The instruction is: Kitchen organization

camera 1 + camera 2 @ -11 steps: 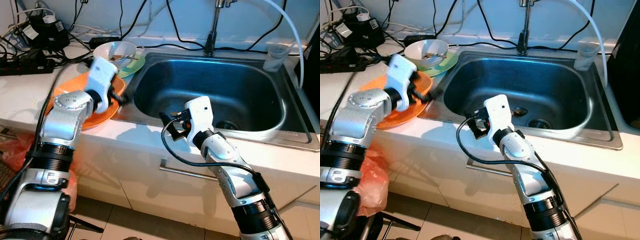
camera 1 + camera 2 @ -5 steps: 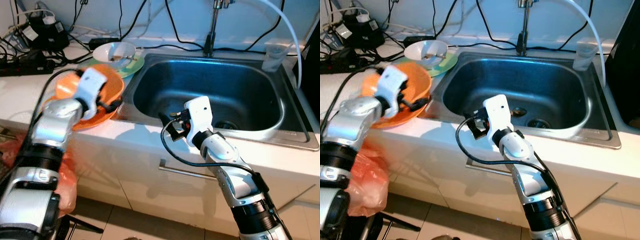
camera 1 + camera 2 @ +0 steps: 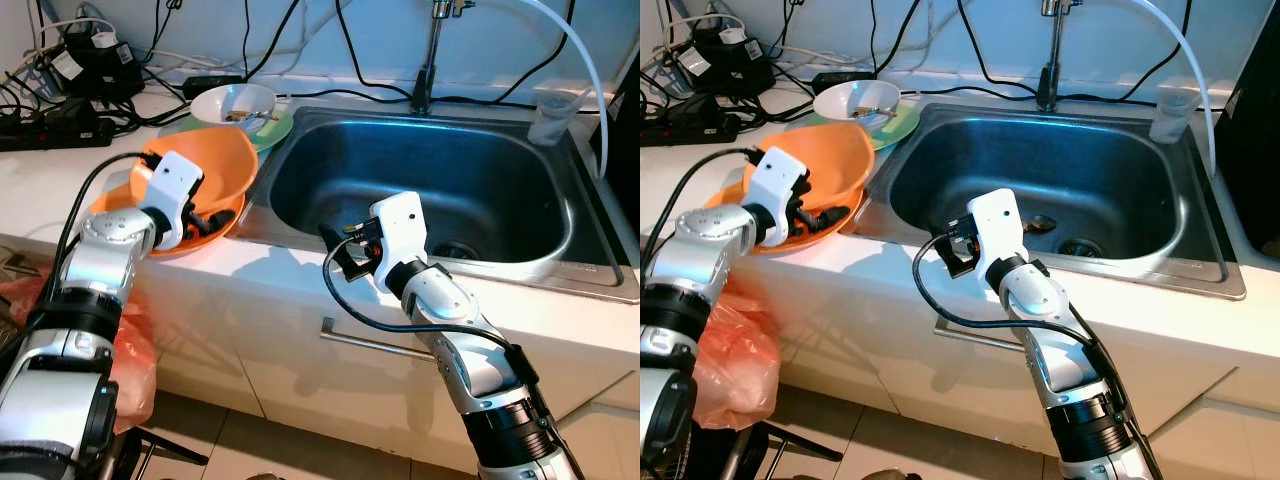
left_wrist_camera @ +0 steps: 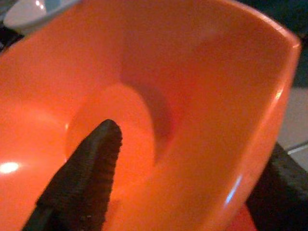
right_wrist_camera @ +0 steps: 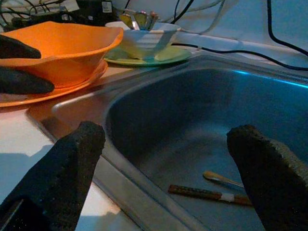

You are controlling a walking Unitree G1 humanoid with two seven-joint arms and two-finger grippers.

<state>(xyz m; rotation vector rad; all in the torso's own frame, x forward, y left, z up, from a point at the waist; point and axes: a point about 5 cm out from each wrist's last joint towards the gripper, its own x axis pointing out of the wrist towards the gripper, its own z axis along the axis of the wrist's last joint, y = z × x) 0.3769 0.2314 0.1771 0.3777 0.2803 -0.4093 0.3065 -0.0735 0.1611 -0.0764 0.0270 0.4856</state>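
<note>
Bowl (image 3: 205,165), the orange one, is now tipped up on its edge at about 9 o'clock from the sink (image 3: 540,262); a second ago it sat lower and flatter on the orange plate (image 3: 215,228); the left gripper (image 3: 200,218) has pulled back toward the robot and come down; one finger (image 4: 89,168) is inside the bowl and the other is outside, but the fingers are still open around its wall; I think the bowl is about to be picked up to go somewhere else, maybe into the sink.

The right gripper (image 3: 335,250) has not moved; it hangs over the near edge of the sink at 6 o'clock, fingers wide apart and holding nothing.

A white bowl (image 3: 233,102) with spoons sits on a green plate (image 3: 276,128) at 12 o'clock from the orange bowl, very near it, so a swing could bump it; chopsticks (image 5: 207,195) and a spoon (image 5: 224,179) lie in the sink; a tap (image 3: 428,60) stands at the back; a cup (image 3: 549,113) sits at 2 o'clock; cables (image 3: 70,60) crowd the counter at 10 o'clock.
</note>
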